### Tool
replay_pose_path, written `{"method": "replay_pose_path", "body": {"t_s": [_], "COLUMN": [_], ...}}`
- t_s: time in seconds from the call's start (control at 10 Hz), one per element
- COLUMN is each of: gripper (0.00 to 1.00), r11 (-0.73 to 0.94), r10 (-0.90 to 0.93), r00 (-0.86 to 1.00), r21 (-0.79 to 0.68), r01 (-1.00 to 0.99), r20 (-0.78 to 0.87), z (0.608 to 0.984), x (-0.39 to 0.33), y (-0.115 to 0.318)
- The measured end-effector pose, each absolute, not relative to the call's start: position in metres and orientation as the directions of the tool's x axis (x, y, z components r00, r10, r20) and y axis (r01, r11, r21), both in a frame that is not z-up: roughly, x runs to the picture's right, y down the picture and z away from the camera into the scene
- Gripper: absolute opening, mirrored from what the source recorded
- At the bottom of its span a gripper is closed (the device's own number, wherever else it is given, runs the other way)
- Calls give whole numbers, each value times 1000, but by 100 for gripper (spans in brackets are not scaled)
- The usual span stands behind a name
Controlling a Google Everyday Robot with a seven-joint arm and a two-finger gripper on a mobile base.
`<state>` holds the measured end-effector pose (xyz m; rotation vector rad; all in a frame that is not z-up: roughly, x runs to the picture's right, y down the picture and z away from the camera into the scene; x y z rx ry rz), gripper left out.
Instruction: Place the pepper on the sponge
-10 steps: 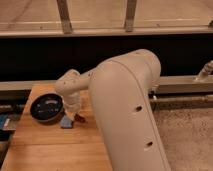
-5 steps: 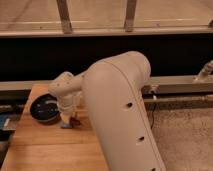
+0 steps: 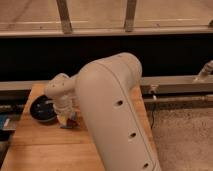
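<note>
My gripper (image 3: 67, 118) hangs at the end of the big cream arm, low over the wooden table (image 3: 35, 150) and just right of the black round dish. Directly under it a small piece of the light-blue sponge (image 3: 65, 125) peeks out; the gripper covers the rest. A small dark red bit that looks like the pepper (image 3: 73, 120) shows at the gripper's right side, just above the sponge. Whether it rests on the sponge I cannot make out.
A black round dish (image 3: 42, 110) sits on the table's back left. My own arm (image 3: 115, 115) blocks the right half of the table. A dark rail and wall run behind. A blue thing (image 3: 3, 123) lies off the table's left edge.
The arm has swung left and closer to the camera. The gripper has shifted left and down over the sponge, covering more of it.
</note>
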<state>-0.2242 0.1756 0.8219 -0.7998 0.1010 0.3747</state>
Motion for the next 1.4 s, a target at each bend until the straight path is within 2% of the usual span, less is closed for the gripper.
{"method": "replay_pose_path", "body": {"t_s": [0.6, 0.7, 0.8, 1.4], "gripper": [72, 77, 80, 80], "r11": [644, 646, 647, 650], "r10": [280, 281, 283, 337], "r00": [932, 932, 932, 914], "r21": [-674, -673, -672, -646], "r01": [-361, -361, -361, -400], "r20": [-231, -230, -227, -227], "z": [827, 826, 825, 825], "x": [-227, -227, -227, -217], "y": [173, 172, 170, 148]}}
